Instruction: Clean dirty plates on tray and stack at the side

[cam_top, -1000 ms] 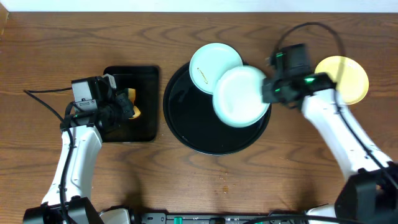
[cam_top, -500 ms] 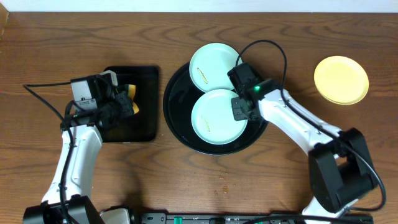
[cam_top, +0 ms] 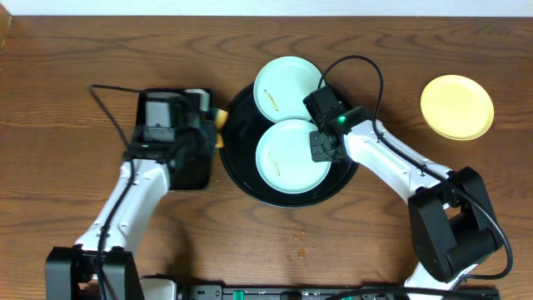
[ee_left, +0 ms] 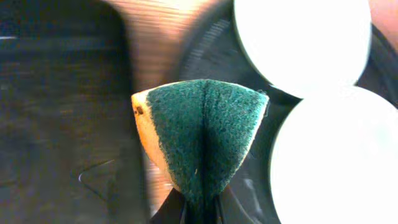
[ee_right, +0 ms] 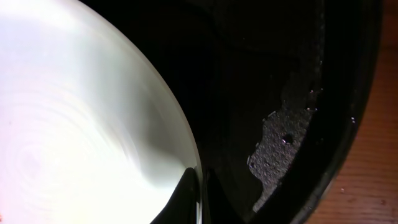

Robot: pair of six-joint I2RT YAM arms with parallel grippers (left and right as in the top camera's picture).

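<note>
Overhead: left gripper [cam_top: 209,132] pinches a sponge [cam_top: 220,117]; right gripper [cam_top: 319,151] clamps the lower blue plate [cam_top: 286,158].

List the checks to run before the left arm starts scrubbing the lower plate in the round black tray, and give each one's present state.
1. Left gripper shut on the yellow sponge with a green scouring face: ok.
2. Right gripper shut on the rim of the lower pale blue round plastic plate: ok.
3. That plate lies inside the large round black tray: ok.
4. Its brownish smear faces up: ok.
5. Sponge above that plate: not ok; it is at the tray's left rim.
6. Pale yellow round plate, set aside on the wooden table, is clean: cannot tell.
</note>
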